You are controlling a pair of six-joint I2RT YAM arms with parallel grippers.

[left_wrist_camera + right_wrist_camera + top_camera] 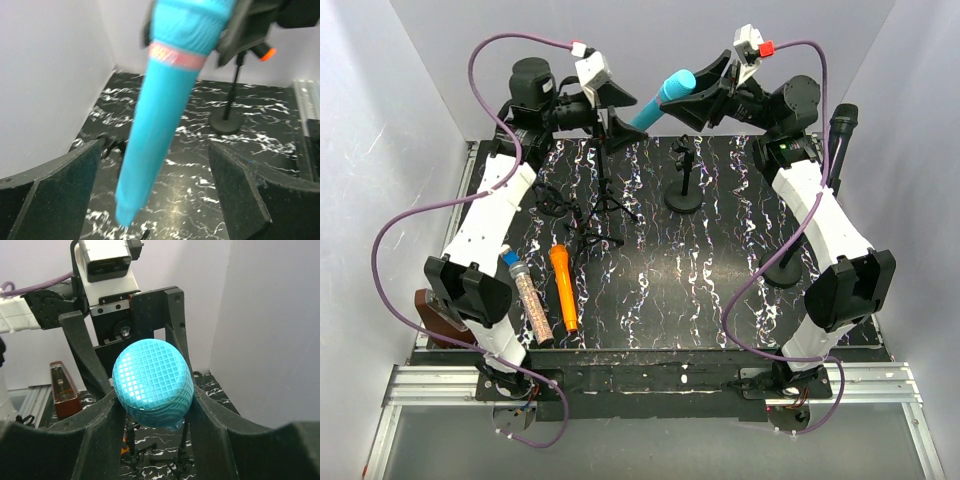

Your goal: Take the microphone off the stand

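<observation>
Right jaws pinch only the round mesh head of the blue microphone (665, 97), high over the worktop (720, 270) and seemingly clear of the tripod stand (604, 170), left jaws wide around its handle, so I fear it slipping out.

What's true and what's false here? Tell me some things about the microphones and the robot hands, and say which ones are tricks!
1. The right hand grips the blue microphone by its round head. True.
2. The left hand is squeezed shut on it. False: its fingers stand open on either side of the handle.
3. An orange microphone lies on the table. True.
4. The black microphone lies flat. False: it sits up in a stand.
</observation>
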